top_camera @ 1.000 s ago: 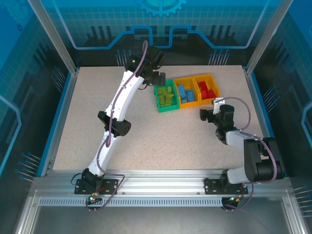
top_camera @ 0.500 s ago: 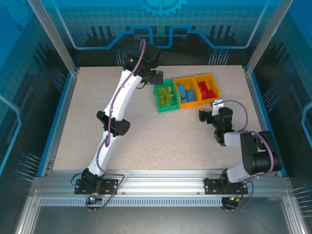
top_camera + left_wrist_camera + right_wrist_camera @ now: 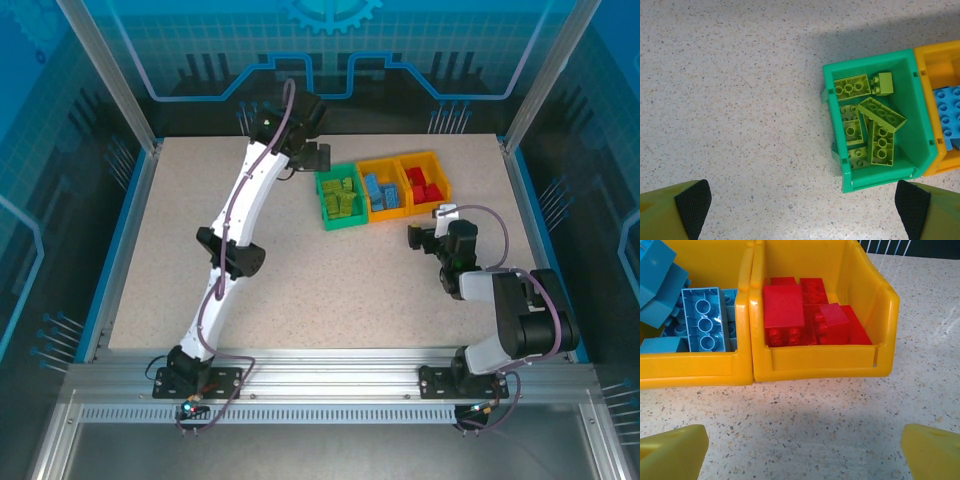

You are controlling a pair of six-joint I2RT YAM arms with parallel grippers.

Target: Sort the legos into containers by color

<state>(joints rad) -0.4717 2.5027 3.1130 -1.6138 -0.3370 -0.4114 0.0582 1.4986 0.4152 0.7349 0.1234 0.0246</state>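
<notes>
Right tool [image 3: 425, 228] and left tool [image 3: 318, 155] both spread wide and empty; legos [image 3: 345, 198] lie sorted by color in the bin row [image 3: 381, 214].

Nearest the bases, the right tool hangs just in front of the row, jaws fully apart, facing the right orange-yellow bin [image 3: 815, 362], which holds the red legos [image 3: 805, 315]. Joined on its left, the middle orange-yellow bin [image 3: 690, 367] holds the blue legos [image 3: 702, 320]. The green bin [image 3: 920, 135] at the left end holds the lime green legos [image 3: 875, 135], some flat, some tilted across others. Farthest back, the left tool hovers over the speckled worktop [image 3: 330, 280] just beside the green bin's far left corner, gripping nothing.
</notes>
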